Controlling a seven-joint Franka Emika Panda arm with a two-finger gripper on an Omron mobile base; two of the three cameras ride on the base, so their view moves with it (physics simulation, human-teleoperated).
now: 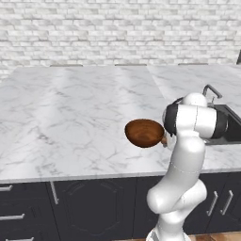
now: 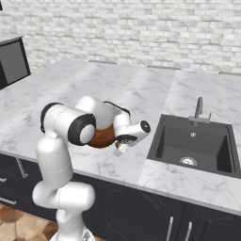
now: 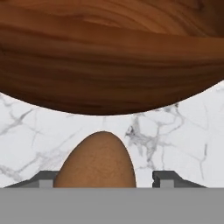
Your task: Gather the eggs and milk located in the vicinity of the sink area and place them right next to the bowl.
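White marble countertop (image 1: 70, 117) with grey veining, spanning the frame, whitewashed brick wall (image 1: 117, 28) behind it, dark cabinet fronts (image 1: 94, 207) with silver bar handles (image 1: 212, 203) below, dark appliance (image 2: 13, 60) at the far left corner.

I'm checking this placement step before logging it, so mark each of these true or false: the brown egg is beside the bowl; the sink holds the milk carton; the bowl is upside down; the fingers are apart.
1. The reddish-brown egg lies on the white marble counter close beside the glossy reddish-brown wooden bowl. True.
2. The dark grey sink basin holds the milk carton. False: only its round metal drain shows inside.
3. The bowl is upside down. False: it sits upright, opening upward.
4. The gripper has its fingers apart, either side of the egg. True.
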